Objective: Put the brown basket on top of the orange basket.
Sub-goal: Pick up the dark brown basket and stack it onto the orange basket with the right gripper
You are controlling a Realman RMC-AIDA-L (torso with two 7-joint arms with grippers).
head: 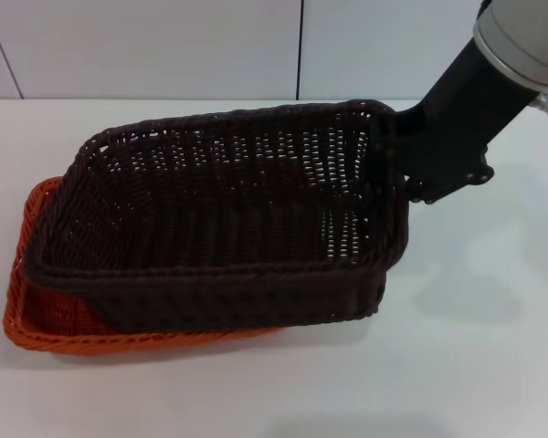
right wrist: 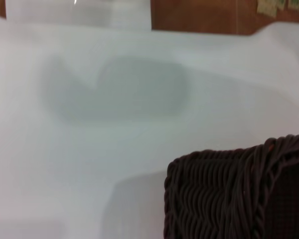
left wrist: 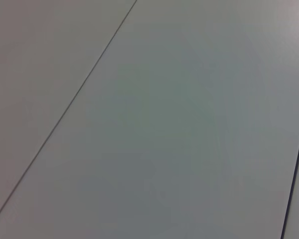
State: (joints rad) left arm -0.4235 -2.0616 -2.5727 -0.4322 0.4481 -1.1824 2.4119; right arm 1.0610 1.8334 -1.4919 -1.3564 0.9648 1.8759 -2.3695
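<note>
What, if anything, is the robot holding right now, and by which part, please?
The right hand appears to hold the brown basket by its far right rim corner, over the orange basket. The fingers are hidden. The left hand is out of view.

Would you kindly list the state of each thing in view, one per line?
Brown basket: empty, upright, held raised over the orange one, offset toward the robot's right so its right end overhangs.
Orange basket: under the brown one, only its left end and front rim showing.
Right gripper: at the brown basket's far right corner; fingers hidden.
Left gripper: not in view.
Table: white, bearing the orange basket.
</note>
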